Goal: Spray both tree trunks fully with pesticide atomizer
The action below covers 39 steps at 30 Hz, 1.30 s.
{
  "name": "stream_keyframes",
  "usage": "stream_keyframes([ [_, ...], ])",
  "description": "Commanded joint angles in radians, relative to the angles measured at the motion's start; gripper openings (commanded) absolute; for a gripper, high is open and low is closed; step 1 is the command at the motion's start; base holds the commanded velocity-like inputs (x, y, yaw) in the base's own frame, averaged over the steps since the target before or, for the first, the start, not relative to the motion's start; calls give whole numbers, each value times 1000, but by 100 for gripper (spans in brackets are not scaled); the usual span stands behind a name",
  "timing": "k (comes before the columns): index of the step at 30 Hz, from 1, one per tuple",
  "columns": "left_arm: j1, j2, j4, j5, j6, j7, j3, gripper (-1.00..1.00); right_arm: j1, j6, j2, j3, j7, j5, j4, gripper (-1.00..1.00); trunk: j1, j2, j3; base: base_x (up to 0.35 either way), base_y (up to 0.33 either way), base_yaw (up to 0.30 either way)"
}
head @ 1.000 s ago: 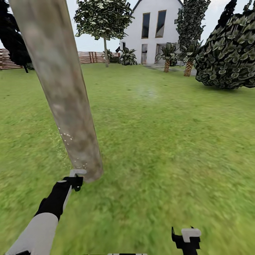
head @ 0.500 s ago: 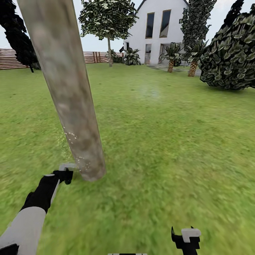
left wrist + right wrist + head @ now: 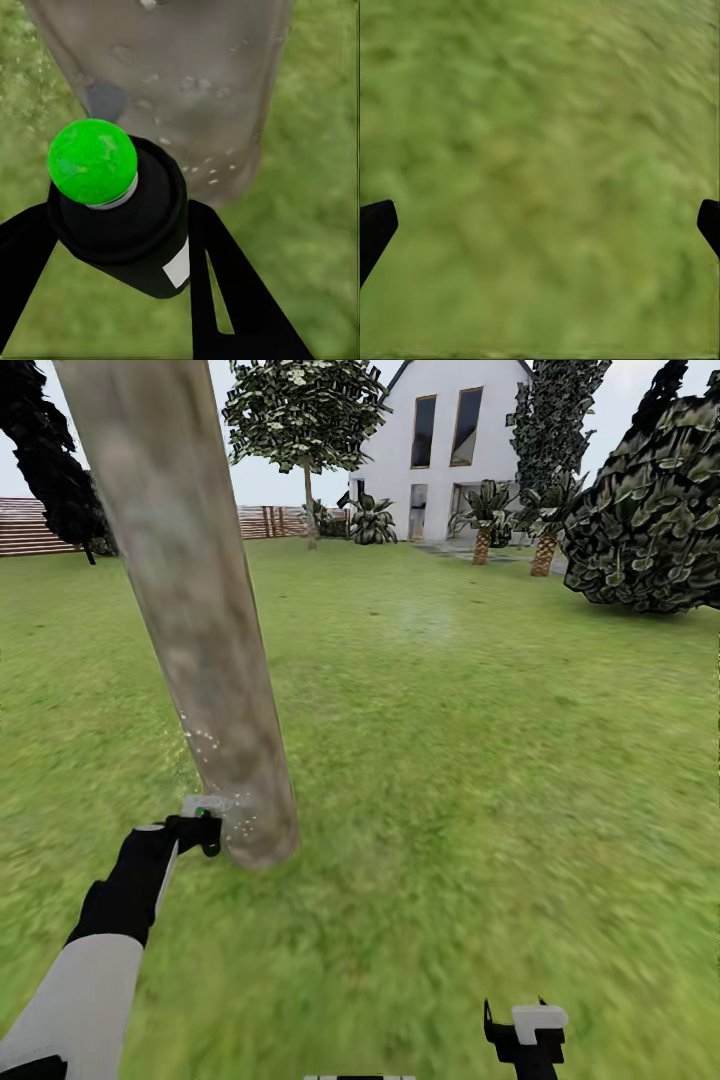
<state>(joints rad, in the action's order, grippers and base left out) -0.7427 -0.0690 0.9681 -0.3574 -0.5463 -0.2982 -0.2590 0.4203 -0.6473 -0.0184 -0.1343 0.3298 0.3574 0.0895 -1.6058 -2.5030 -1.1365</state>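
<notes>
A thick mottled grey-brown tree trunk (image 3: 190, 610) rises from the grass lawn (image 3: 450, 780) just ahead at the left. My left gripper (image 3: 205, 822) hovers at its base, shut on the pesticide atomizer (image 3: 203, 813). In the left wrist view the atomizer (image 3: 127, 232) is a black bottle with a bright green cap, held between the dark fingers (image 3: 225, 285) and pointing at the trunk (image 3: 187, 82). Fine white pesticide specks (image 3: 203, 740) dot the lower trunk. My right gripper (image 3: 528, 1028) hangs low at the right, open over bare grass (image 3: 540, 150).
A second tree (image 3: 300, 410) with a thin trunk stands far back near the white house (image 3: 440, 440). A big round dark bush (image 3: 650, 510) fills the right. A brown slat fence (image 3: 30, 525) runs along the back left. Palm-like plants (image 3: 485, 520) stand by the house.
The camera shifted slightly at first. My left gripper swung left, then moved up and closer to the trunk's base with the atomizer. The right gripper stayed put.
</notes>
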Motion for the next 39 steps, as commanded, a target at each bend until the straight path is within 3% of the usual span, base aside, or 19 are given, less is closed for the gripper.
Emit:
stream_keyframes([
  [1,0,3,15,-1,-2,0,1,-100,0,0,0,0,0,0,0,100,0,0,0,-291,0,0],
  [3,-3,14,51,-1,-19,1,2,-100,0,0,0,0,0,0,0,100,0,0,0,-98,0,0],
  [6,-26,36,110,-1,-123,1,12,-100,0,0,0,0,0,0,0,100,0,0,0,-11,0,0],
  [9,-39,18,116,-8,-142,1,11,-100,0,0,-1,0,0,0,0,100,0,0,0,-1,0,0],
  [10,-33,3,129,-9,-143,1,10,-100,0,0,-2,-1,0,0,-1,100,0,0,0,0,0,0],
  [13,-31,-3,134,-8,-142,1,14,-100,0,0,-2,-1,0,-1,-1,100,0,0,0,36,-82,0],
  [28,-30,5,135,-8,-141,7,11,-100,0,0,-2,-1,0,-1,0,100,0,0,0,-33,-264,4],
  [39,-30,7,191,-8,-145,8,6,-100,0,0,-2,-1,0,-1,0,100,0,0,-2,68,-270,195],
])
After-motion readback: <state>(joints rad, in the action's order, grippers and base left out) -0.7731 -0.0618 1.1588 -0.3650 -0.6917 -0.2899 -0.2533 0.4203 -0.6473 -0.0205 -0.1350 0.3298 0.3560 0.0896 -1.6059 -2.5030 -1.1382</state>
